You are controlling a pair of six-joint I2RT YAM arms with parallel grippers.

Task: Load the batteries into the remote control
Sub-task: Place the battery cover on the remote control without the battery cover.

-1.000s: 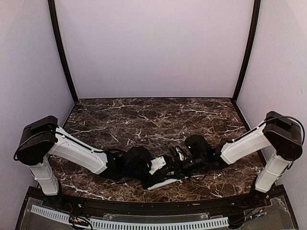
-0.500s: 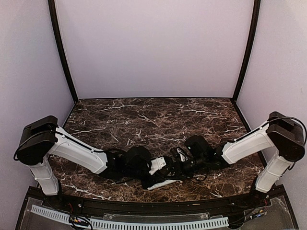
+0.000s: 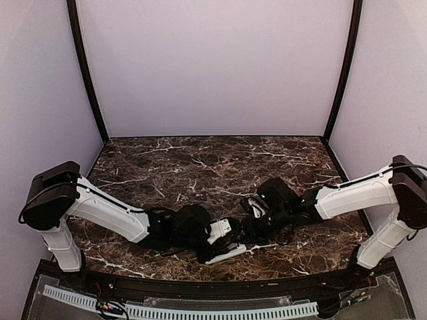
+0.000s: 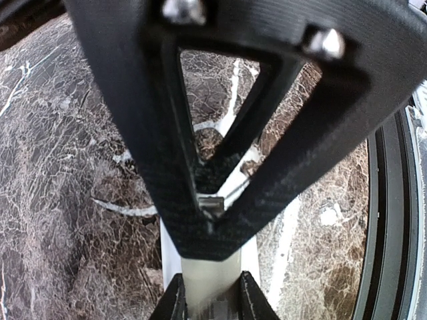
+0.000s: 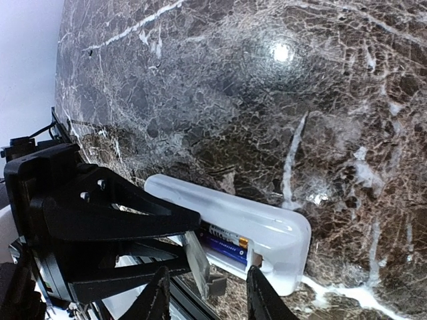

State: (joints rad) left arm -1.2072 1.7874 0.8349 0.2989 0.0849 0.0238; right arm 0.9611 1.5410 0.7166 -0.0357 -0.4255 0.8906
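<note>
Marble table [image 3: 200,160]: remote control [image 5: 233,213] tight in left gripper [image 4: 212,301], right gripper [image 5: 208,297] agape, print on batteries [image 5: 223,241] unreadable.

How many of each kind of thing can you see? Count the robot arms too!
robot arms: 2
remote control: 1
batteries showing in the remote's open bay: 2
Total: 5

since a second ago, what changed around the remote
The right gripper opened and drew back a little from the remote control; the batteries lie inside it. The left gripper stays clamped on the remote control, which has not moved.
</note>
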